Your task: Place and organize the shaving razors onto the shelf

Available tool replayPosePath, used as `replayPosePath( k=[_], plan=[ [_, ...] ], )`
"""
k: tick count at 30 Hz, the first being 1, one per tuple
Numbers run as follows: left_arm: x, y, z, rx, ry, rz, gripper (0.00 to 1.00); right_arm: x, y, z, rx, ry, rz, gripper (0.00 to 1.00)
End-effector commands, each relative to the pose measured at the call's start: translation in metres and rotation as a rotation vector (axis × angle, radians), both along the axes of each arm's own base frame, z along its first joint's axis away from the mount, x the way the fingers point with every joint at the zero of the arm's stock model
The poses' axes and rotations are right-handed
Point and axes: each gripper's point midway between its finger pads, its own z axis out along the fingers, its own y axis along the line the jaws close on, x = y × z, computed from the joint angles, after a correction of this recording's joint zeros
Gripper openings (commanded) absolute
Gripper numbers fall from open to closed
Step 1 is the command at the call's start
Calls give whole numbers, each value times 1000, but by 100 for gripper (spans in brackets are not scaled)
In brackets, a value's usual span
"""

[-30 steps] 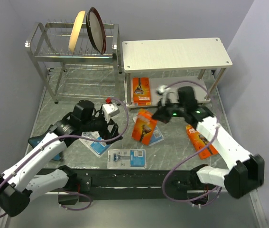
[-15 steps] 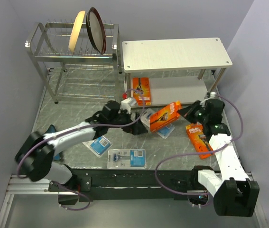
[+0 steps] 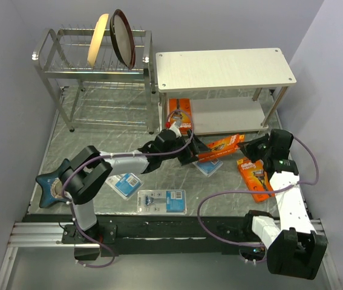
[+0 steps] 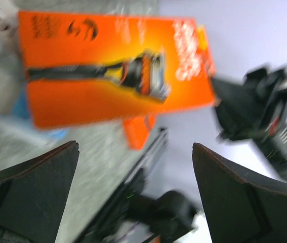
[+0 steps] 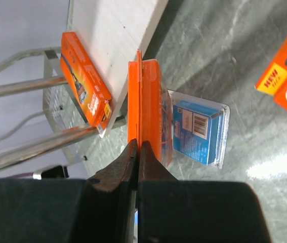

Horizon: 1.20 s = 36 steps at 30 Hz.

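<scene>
My right gripper (image 3: 254, 148) is shut on the edge of an orange razor pack (image 3: 222, 145) and holds it above the table in front of the white shelf (image 3: 225, 66). In the right wrist view the jaws (image 5: 137, 147) pinch that pack's (image 5: 147, 101) card edge. My left gripper (image 3: 190, 151) is open and empty just left of the pack, which fills the left wrist view (image 4: 113, 66). A second orange pack (image 3: 180, 115) lies on the lower shelf board. A third (image 3: 256, 176) lies on the table at the right. Blue packs lie under the held pack (image 3: 209, 167), at the left (image 3: 126, 184) and at the front (image 3: 161, 201).
A chrome dish rack (image 3: 92, 72) with two plates stands at the back left. A blue star-shaped object (image 3: 51, 185) lies by the left edge. The shelf's thin legs (image 3: 273, 112) stand close behind the held pack. Walls close in on both sides.
My left arm has stretched further right, up to the held pack. My right gripper has carried the orange pack right and back toward the shelf front and turned it flatter.
</scene>
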Motion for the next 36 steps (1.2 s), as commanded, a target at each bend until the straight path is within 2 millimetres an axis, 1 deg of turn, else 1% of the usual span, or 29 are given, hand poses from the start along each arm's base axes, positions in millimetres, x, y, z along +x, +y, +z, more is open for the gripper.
replayPosePath(
  k=[1, 2, 3, 4, 6, 7, 8, 9, 10, 11, 12, 15, 17, 18, 19, 20, 21, 23, 28, 30, 35, 36],
  plan=[
    [15, -22, 19, -87, 155, 123, 99, -4, -3, 4, 40, 5, -56, 0],
    [11, -24, 11, -77, 229, 150, 99, -3, -3, 6, 48, -5, -61, 0],
    [11, -25, 9, -76, 259, 166, 99, -3, -3, 6, 50, -6, -63, 0],
    [11, -28, 10, -79, 291, 181, 91, -4, -3, 4, 51, -8, -65, 0],
    [1, -29, 3, -67, 412, 221, 82, -3, -7, 3, 49, -12, -85, 0],
    [0, -29, 9, -78, 427, 236, 72, -3, -9, 0, 53, -7, -94, 0],
    [-6, -32, 13, -92, 467, 247, 69, -2, -15, 0, 62, -11, -120, 0],
    [-11, -30, 9, -70, 506, 263, 71, -1, -17, -1, 69, -11, -131, 0],
    [-13, -30, 12, -90, 557, 293, 69, -1, -19, -1, 74, -11, -141, 0],
    [-18, -31, 10, -76, 571, 297, 69, 0, -21, -1, 80, -12, -149, 0],
    [-18, -28, 4, -53, 589, 318, 72, 0, -20, -1, 84, -13, -146, 0],
    [-11, -33, -4, -52, 629, 366, 74, -1, -18, -4, 87, -8, -137, 0],
    [-9, -38, -4, -62, 630, 360, 76, -6, -23, -10, 67, 22, -156, 0],
    [-8, -41, -5, -65, 628, 353, 78, -7, -24, -10, 67, 22, -153, 0],
    [-6, -44, -2, -79, 614, 339, 79, -8, -24, -8, 64, 18, -150, 0],
    [-6, -45, -2, -78, 620, 337, 80, -9, -24, -8, 54, 18, -151, 0],
    [-6, -45, -6, -73, 634, 342, 84, -10, -25, -6, 48, 12, -153, 0],
    [-6, -46, -9, -70, 647, 351, 85, -11, -28, -7, 42, 16, -162, 0],
    [1, -52, -23, -54, 685, 364, 84, -13, -32, -16, 32, 30, -162, 0],
    [5, -55, -26, -51, 691, 363, 83, -14, -31, -16, 23, 25, -145, 0],
    [4, -58, -31, -56, 732, 362, 79, -15, -29, -11, -10, 6, -96, 0],
    [4, -61, -29, -63, 729, 354, 77, -16, -28, -11, -9, 7, -86, 0]
  ],
)
